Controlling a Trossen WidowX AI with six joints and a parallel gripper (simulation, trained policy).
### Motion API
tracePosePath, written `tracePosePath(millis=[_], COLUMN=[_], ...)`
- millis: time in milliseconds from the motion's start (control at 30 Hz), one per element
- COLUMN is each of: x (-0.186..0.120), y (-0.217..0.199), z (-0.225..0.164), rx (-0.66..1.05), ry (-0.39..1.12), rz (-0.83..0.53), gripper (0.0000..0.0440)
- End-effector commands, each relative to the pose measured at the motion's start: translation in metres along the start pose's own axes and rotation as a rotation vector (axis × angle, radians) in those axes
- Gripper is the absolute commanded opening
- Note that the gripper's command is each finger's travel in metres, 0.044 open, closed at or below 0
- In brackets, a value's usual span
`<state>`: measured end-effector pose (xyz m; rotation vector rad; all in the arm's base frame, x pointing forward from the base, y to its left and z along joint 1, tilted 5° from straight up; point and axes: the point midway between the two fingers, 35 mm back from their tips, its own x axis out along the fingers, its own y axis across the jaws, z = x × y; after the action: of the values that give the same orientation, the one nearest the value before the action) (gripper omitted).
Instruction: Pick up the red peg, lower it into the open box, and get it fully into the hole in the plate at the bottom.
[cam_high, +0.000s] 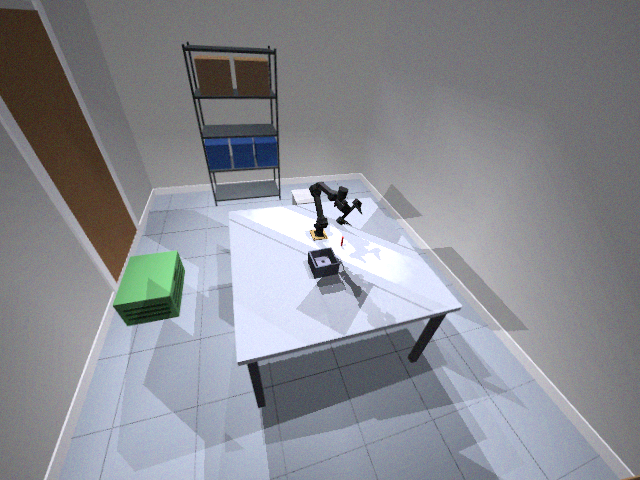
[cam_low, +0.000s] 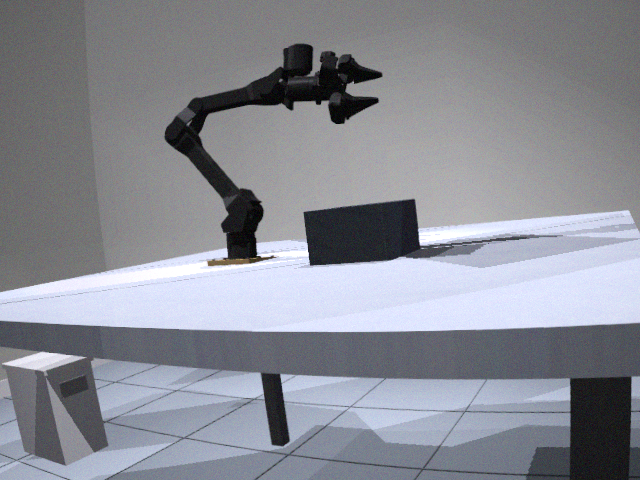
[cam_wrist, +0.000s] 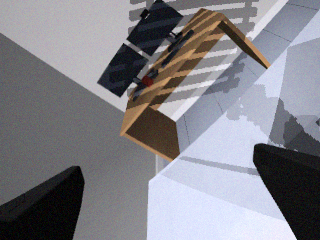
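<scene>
From where I stand, the box (cam_high: 314, 271) (cam_low: 356, 235) sits at six o'clock of the arm's base (cam_high: 313, 238) (cam_low: 214, 262) — the peg (cam_high: 341, 241) stands near the box, toward one o'clock. Above the table (cam_high: 279, 315) (cam_low: 310, 310), the gripper (cam_high: 352, 214) (cam_low: 379, 87) (cam_wrist: 170, 165) hangs wide open, holding nothing.

Ahead of your jaws: wooden desk (cam_wrist: 152, 130), two dark monitors (cam_wrist: 155, 27) (cam_wrist: 120, 70) above it. Your green crate (cam_high: 149, 281) sits well apart from the jaws.

The peg (cam_high: 342, 241) stands beside the box (cam_high: 324, 266) (cam_low: 359, 232).
</scene>
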<state>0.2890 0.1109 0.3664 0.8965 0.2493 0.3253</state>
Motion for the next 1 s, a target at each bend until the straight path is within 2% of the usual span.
tracePosePath(millis=[0,367,967], x=[-0.001,-0.016,-0.074], y=[-0.013,-0.066,-0.144], z=[-0.017,-0.089,-0.185], rx=[0.031,0.138,0.281], ry=[0.053,0.286,0.539], rz=[-0.060,-0.338,-0.860], gripper=[0.0440,0.0440,0.0440])
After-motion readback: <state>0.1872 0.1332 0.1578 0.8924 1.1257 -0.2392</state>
